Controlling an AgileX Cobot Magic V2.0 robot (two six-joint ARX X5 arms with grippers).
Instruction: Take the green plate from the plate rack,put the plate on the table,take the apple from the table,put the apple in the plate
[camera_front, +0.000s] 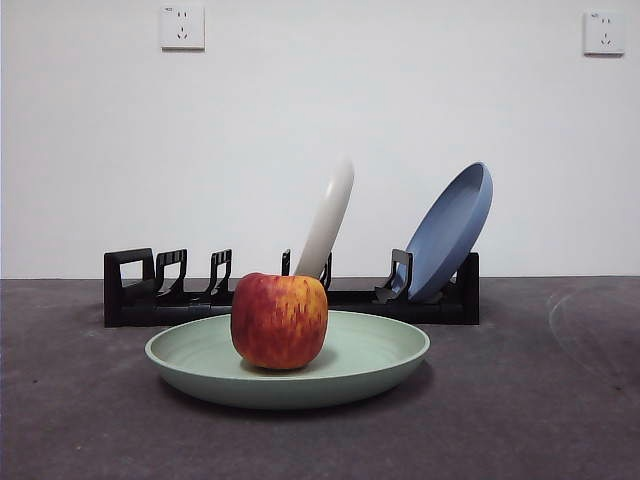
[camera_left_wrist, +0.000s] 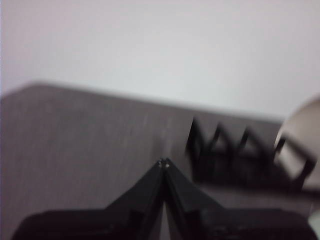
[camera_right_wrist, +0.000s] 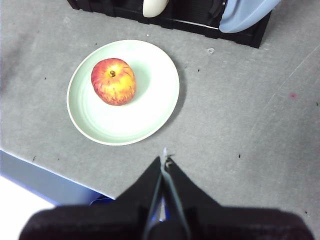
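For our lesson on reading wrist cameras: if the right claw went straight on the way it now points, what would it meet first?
Probably the bare dark grey matte table. The shut right claw aims at open surface beside the pale sage-green round plate holding the red apple, with the black plastic rack beyond; depth is unclear.

Front view: bright, even, sharp; soft shadow under the plate (camera_front: 380, 365) on the table (camera_front: 80, 420)
Apple (camera_front: 280, 320): faint shadow on its lower side
Left wrist view: dimmer, smeared with blur; rack (camera_left_wrist: 225, 157) streaked, edges unclear
Right wrist view: well lit, crisp; soft shadow beside the plate, white overexposed patch at one corner
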